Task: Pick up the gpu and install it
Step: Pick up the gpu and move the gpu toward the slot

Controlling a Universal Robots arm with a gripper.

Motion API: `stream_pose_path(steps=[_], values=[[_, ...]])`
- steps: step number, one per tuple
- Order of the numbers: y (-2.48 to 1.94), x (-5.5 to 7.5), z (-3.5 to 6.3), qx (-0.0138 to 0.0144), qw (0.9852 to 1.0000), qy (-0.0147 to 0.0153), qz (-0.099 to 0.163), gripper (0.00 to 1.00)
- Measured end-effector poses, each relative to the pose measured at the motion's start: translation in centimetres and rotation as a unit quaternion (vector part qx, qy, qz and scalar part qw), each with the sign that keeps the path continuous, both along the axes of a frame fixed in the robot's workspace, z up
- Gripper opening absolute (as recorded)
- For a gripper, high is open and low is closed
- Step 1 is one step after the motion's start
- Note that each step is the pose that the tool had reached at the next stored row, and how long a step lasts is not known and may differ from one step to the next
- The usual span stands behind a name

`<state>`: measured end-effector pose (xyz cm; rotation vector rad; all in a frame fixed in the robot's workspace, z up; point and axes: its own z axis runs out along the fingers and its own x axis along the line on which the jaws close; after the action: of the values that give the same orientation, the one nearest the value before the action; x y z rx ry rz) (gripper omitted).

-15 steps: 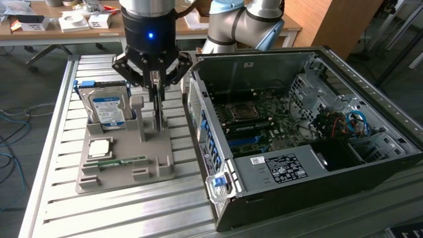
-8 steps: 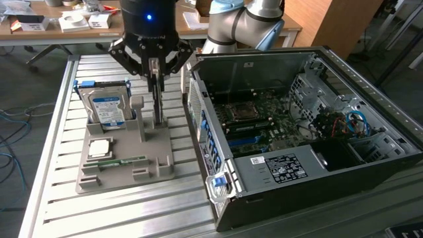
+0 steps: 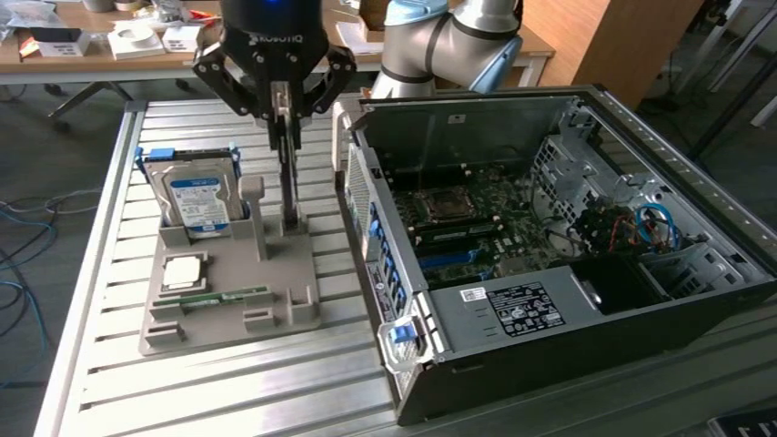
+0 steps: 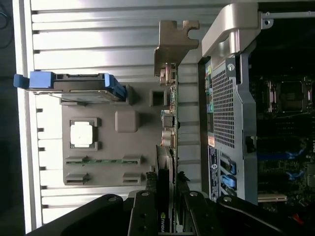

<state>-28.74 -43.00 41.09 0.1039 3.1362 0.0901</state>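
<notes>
While the gpu (image 3: 293, 196) (image 4: 168, 123) stands edge-on at the tray's (image 3: 218, 319) case-side edge, we see the gripper (image 3: 284, 137) (image 4: 166, 196) directly above it. Its jaws are narrowed onto the card's upper part and hold it. The card reads as upright, in line with the fingers. We cannot tell whether its lower end is clear of the slot. The case (image 3: 547, 300) lies just beside, toward the exterior view's right.

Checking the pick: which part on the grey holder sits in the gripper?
The gpu, the thin card standing on edge in the gripper; the hard drive, CPU and memory stick sit clear of it.
</notes>
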Motion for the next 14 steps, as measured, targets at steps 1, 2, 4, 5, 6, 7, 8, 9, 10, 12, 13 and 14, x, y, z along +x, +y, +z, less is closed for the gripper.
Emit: stream_pose_path(steps=[1,2,4,5,6,7,8,9,10,12,13,14], values=[[0.00,0.0,0.26,0.0000,1.0000,0.0000,0.000,0.26],[0.00,0.0,0.48,0.0000,1.0000,0.0001,0.000,0.26],[0.00,0.0,0.78,0.0000,1.0000,0.0000,0.000,0.26],[0.00,0.0,0.92,0.0000,1.0000,0.0000,0.000,0.26],[0.00,0.0,1.07,0.0000,1.0000,0.0000,0.000,0.26],[0.00,0.0,1.26,0.0000,1.0000,0.0000,0.000,0.26],[0.00,0.0,1.45,0.0000,1.0000,0.0000,0.000,0.26],[0.00,0.0,1.64,0.0000,1.0000,0.0000,0.000,0.26],[0.00,0.0,1.81,0.0000,1.0000,0.0000,0.000,0.26],[0.00,0.0,2.16,0.0000,1.0000,0.0000,0.000,0.26],[0.00,0.0,2.34,0.0000,1.0000,0.0001,0.000,0.26],[0.00,0.0,2.52,0.0000,1.0000,0.0000,0.000,0.26]])
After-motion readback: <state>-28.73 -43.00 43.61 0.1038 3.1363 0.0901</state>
